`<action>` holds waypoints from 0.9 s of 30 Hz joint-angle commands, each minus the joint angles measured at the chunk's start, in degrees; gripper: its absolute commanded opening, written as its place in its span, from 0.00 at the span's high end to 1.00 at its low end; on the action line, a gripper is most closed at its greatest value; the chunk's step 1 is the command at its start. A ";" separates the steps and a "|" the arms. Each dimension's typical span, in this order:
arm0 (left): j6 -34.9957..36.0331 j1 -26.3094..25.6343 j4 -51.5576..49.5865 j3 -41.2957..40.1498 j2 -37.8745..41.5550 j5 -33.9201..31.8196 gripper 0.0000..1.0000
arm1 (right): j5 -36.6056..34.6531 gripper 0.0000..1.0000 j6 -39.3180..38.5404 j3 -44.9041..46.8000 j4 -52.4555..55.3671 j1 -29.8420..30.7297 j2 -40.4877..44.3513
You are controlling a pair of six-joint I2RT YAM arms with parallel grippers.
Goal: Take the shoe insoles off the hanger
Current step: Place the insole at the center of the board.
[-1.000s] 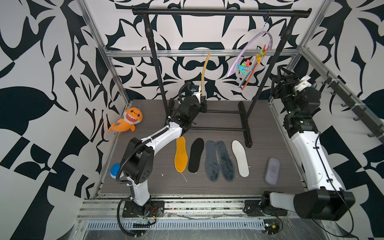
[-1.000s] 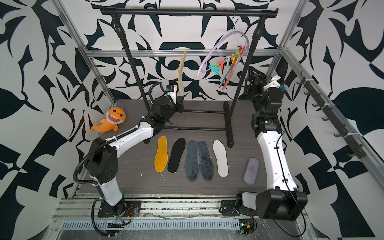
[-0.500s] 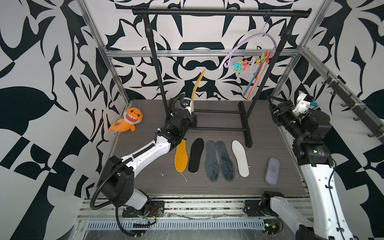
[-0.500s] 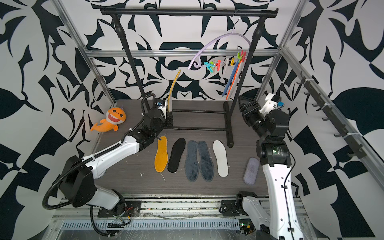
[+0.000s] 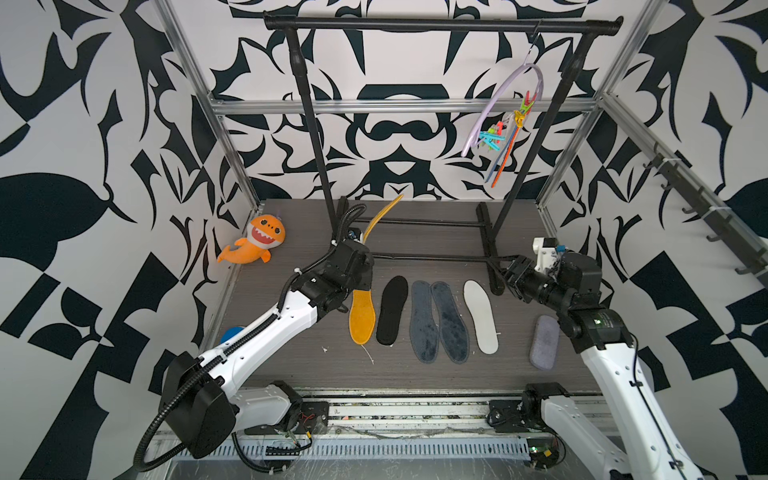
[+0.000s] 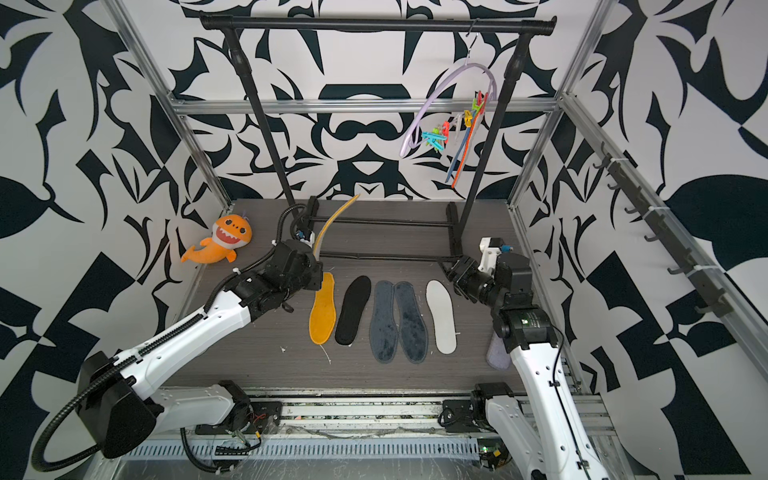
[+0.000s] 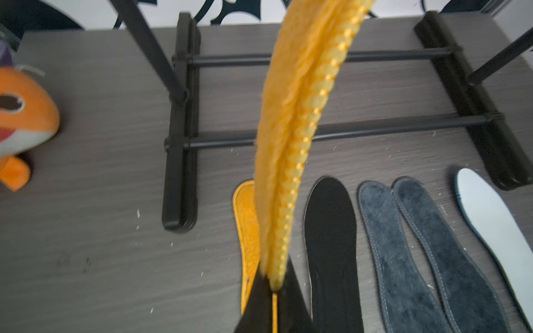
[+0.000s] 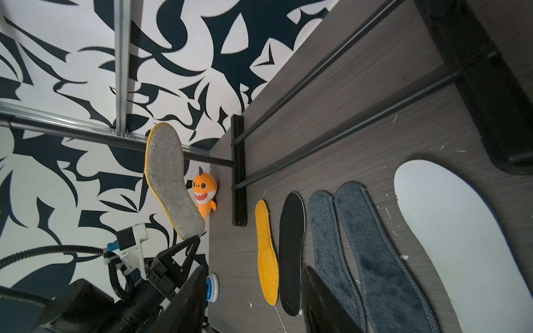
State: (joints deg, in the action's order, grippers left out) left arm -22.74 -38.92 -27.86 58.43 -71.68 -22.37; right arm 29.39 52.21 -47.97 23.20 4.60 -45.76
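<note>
We have lowered the left gripper (image 7: 272, 284), fingers clamped on a fuzzy orange insole (image 5: 382, 216) standing above the table (image 5: 291, 361). The hanger (image 5: 494, 102) has swung back on the rail (image 5: 415, 25), far right. The right gripper (image 5: 510, 272) has dropped low, fingers parted, empty.

5 lie flat in a row at the frame's centre: orange insole (image 5: 361, 318), black insole (image 5: 392, 309), 2 grey-blue insoles (image 5: 424, 320), white insole (image 5: 481, 316). A grey orange-rimmed insole (image 8: 170, 181) stands raised, centre left. The lilac hanger (image 5: 498, 94) hangs tilted, upper right, with a thin pegged insole (image 5: 503, 158) edge-on.
</note>
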 commanded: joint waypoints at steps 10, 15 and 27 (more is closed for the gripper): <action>-10.00 5.91 -10.95 -8.90 7.79 -6.57 1.00 | -1.88 0.48 -2.05 2.44 -4.04 5.32 -1.54; -7.83 13.73 -10.05 -10.79 8.51 -6.48 1.00 | -1.48 0.48 -2.28 2.66 -4.14 5.33 -0.52; -0.38 28.41 -5.39 -11.76 2.85 -3.83 1.00 | 0.58 0.49 -1.98 4.41 -5.80 5.26 -0.21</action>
State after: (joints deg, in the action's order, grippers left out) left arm -26.02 -12.99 -35.05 46.48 -66.74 -28.16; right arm 28.80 50.98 -43.31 20.32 9.63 -46.65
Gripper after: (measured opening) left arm 0.058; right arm 0.509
